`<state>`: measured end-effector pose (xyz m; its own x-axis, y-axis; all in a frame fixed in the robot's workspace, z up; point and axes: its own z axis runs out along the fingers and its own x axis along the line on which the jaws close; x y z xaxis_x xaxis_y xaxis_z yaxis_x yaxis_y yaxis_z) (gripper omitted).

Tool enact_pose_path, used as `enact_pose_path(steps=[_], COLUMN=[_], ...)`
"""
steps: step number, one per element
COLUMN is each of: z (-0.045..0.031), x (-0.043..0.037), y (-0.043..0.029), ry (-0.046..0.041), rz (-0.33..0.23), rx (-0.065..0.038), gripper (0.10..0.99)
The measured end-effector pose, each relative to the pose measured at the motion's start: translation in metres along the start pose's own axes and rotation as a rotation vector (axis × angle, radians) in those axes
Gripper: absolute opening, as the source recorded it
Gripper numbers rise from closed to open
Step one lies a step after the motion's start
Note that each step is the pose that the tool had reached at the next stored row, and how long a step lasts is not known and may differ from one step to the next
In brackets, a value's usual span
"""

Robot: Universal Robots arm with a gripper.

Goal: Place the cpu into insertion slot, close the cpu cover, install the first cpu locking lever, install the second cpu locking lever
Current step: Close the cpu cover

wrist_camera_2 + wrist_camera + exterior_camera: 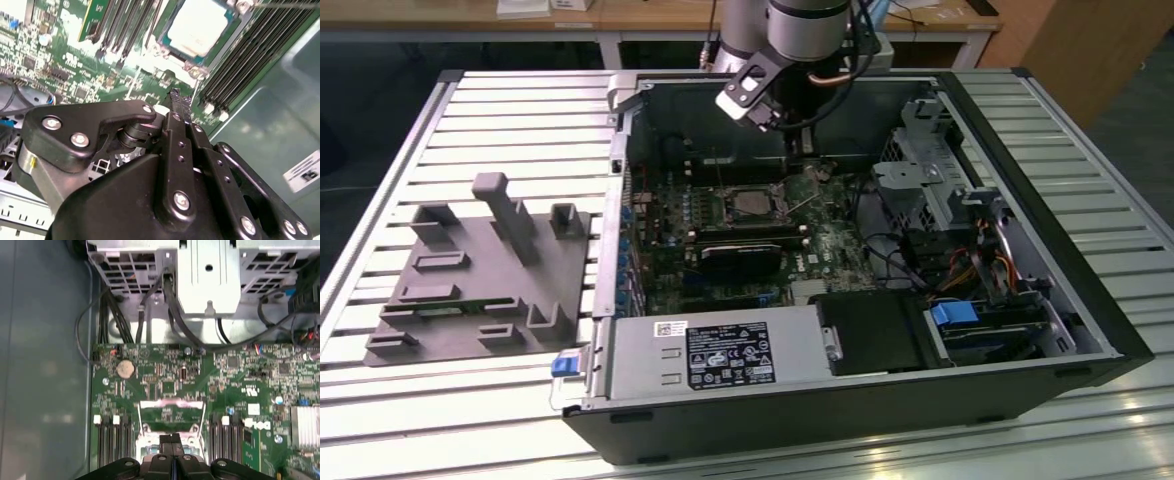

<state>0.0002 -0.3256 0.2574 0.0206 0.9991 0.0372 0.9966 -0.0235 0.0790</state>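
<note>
Tabletop (494, 110) of slatted silver metal under open computer case (854, 420) (wooden desks (654, 15) behind); end effector (172, 439) clenched, near cpu (200, 25).

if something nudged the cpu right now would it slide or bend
The cpu lies flat inside the insertion slot, ringed by its rim, so a sideways nudge probably would not slide it. Its metal top looks stiff and smooth, likely slippery to pinch. Being small and thin, it is probably light.
</note>
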Motion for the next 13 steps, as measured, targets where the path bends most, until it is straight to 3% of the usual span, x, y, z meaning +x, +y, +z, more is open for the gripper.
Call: enact_pose_path(steps=[13], z=[0.0026], x=[0.0015], y=[0.0316], ry=[0.0001], rz=[0.0], rx=[0.001], gripper=[0.106])
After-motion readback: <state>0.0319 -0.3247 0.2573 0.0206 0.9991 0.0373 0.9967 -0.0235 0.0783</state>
